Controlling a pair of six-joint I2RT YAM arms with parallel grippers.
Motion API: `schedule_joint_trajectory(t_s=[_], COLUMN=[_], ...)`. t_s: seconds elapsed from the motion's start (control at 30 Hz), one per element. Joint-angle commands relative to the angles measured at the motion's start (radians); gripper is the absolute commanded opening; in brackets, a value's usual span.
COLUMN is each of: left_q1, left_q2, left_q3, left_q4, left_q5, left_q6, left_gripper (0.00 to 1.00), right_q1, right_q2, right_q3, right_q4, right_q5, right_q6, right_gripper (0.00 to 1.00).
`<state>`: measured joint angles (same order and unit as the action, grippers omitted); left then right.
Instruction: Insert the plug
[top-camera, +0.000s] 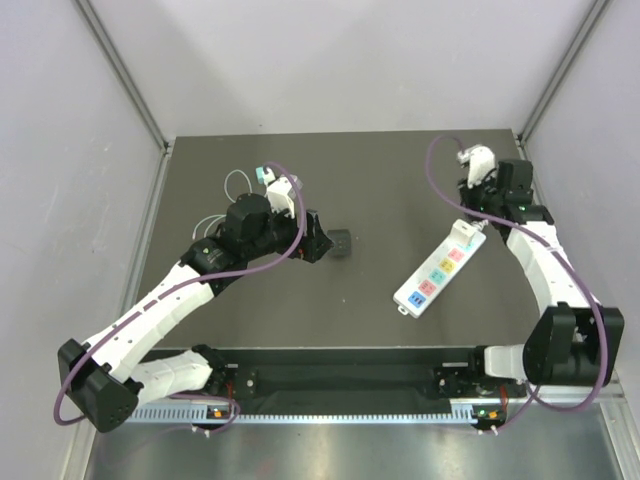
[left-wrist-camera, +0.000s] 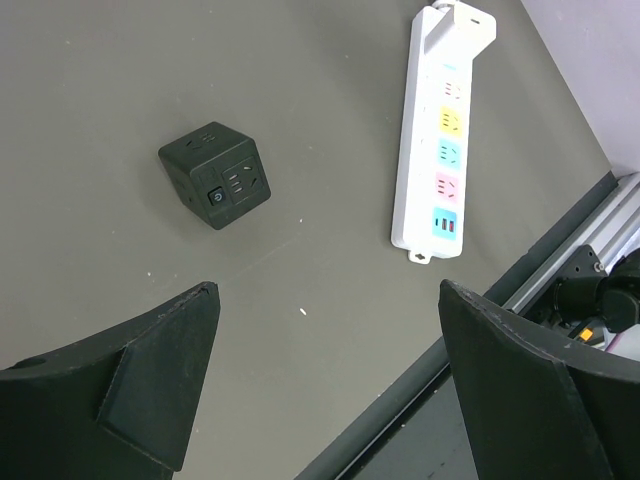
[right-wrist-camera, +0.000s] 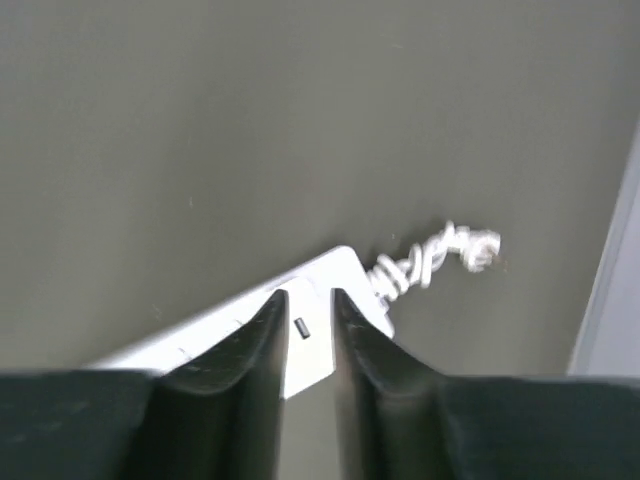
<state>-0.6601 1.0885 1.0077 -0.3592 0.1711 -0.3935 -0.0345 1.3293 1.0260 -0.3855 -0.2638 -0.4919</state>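
Note:
A black cube plug adapter lies on the dark table; in the left wrist view it shows a switch and socket holes. My left gripper sits just left of it, open and empty. A white power strip with coloured sockets lies diagonally at the right and also shows in the left wrist view. My right gripper is at the strip's far end. Its fingers are almost together over that white end, beside a short twisted cord stub. Nothing is clasped between them.
The table's front edge and a metal rail run close in front of the strip's near end. Grey enclosure walls stand on three sides. White cable loops hang by the left wrist.

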Motion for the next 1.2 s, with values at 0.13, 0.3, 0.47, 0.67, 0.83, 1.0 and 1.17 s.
schedule_joint_trajectory(t_s=[0.13, 0.3, 0.47, 0.67, 0.83, 1.0, 1.17], left_q1=[0.004, 0.004, 0.002, 0.002, 0.002, 0.002, 0.004], left_q2=[-0.021, -0.019, -0.018, -0.021, -0.015, -0.009, -0.002], left_q3=[0.003, 0.002, 0.002, 0.000, 0.000, 0.002, 0.002], left_q4=[0.039, 0.039, 0.039, 0.036, 0.037, 0.035, 0.032], left_q5=[-0.001, -0.004, -0.008, -0.015, -0.012, -0.013, -0.042], left_q6=[0.012, 0.013, 0.016, 0.018, 0.018, 0.018, 0.021], left_gripper=[0.95, 0.95, 0.95, 0.95, 0.95, 0.95, 0.95], right_q1=[0.018, 0.016, 0.012, 0.008, -0.004, -0.013, -0.013], right_q2=[-0.025, -0.050, 0.050, 0.093, 0.134, 0.100, 0.044], right_q3=[0.154, 0.065, 0.121, 0.028, -0.030, -0.020, 0.026], right_q4=[-0.185, -0.112, -0.183, -0.184, -0.162, -0.190, -0.210], right_q5=[0.319, 0.405, 0.410, 0.437, 0.448, 0.449, 0.382], right_q6=[0.842, 0.921, 0.917, 0.924, 0.918, 0.906, 0.895], right_gripper=[0.00, 0.00, 0.00, 0.00, 0.00, 0.00, 0.00])
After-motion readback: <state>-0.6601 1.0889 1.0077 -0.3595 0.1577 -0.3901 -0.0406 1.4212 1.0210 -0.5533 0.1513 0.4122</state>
